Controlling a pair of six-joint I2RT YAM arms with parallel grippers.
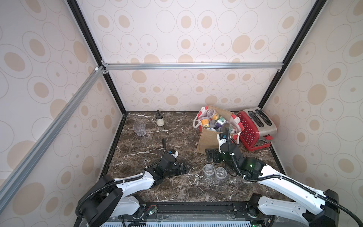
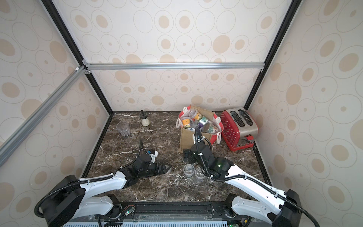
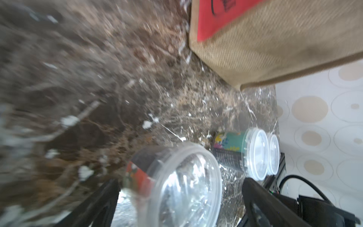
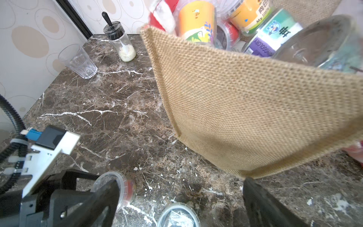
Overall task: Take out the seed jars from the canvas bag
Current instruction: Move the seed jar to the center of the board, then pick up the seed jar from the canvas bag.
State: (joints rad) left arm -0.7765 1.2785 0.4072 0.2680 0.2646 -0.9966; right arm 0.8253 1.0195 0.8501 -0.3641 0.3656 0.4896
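Closest to the lens, the marble table (image 1: 157, 188) is reached across by both arms. At its far left a lidless tumbler (image 1: 139, 128) and a black-topped shaker (image 1: 159, 119) are left alone, presumably because neither belongs to the task. Next, the left gripper (image 3: 181, 182) is seen with its fingers spread wide around a red-labelled jar (image 3: 182, 196); gaps show on both sides, so nothing is judged to be pinched. Two short jars (image 1: 208, 170) with clear lids are stood just beside it, apparently gathered at the front so that what is out is kept apart from the bag. The right gripper (image 1: 211, 155) is likewise spread and empty (nothing is clasped between its fingers in its wrist view), poised before the canvas bag (image 1: 208, 141), whose mouth gapes upward. Most seed jars (image 4: 196, 19) are heaped inside it. "My little" can be read on an orange label beside Chinese characters; a purple label's letters are cut off. A red dotted toaster (image 1: 255, 127) stands just beside the bag.
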